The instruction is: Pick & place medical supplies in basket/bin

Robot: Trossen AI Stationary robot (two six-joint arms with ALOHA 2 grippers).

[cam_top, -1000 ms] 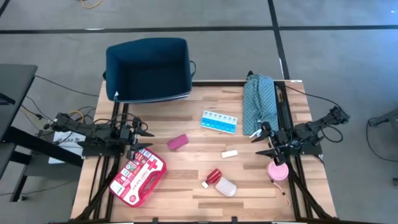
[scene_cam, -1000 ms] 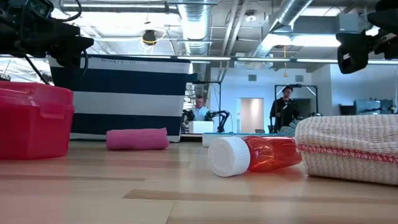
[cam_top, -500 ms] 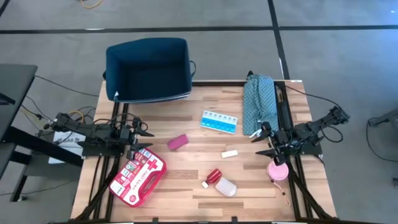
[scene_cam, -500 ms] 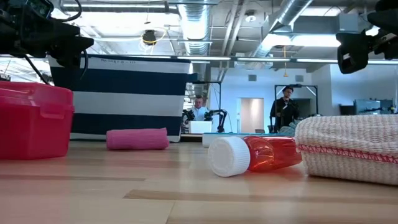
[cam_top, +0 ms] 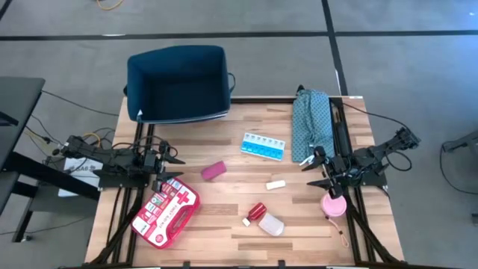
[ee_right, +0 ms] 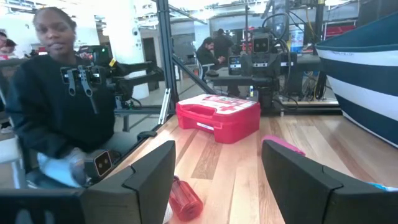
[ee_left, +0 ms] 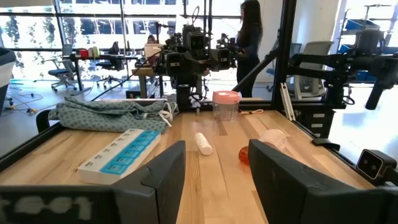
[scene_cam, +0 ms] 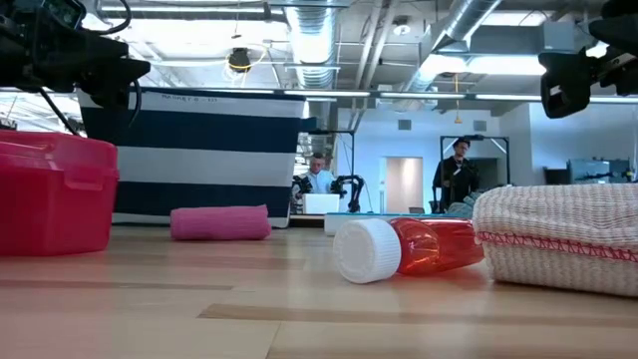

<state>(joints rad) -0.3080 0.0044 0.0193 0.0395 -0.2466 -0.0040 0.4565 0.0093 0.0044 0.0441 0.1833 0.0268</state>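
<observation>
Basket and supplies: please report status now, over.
Left tool and right tool open, holding nothing. Basket holds no supplies; first-aid case, pill organizer, bottle on table. Nothing blocks.

The bin (cam_top: pixel 179 84) stands at the bench's (cam_top: pixel 224 142) far left corner. Taking the pill organizer (cam_top: pixel 262 146) as landmark: the cloth bundle (cam_top: pixel 309 123) lies right of it, the block (cam_top: pixel 213 171) left and nearer, the white piece (cam_top: pixel 275 184) just nearer, the bottle (cam_top: pixel 258 211) nearer still, the first-aid case (cam_top: pixel 166 207) far left and nearer, the disc (cam_top: pixel 333 205) right and nearer.
</observation>
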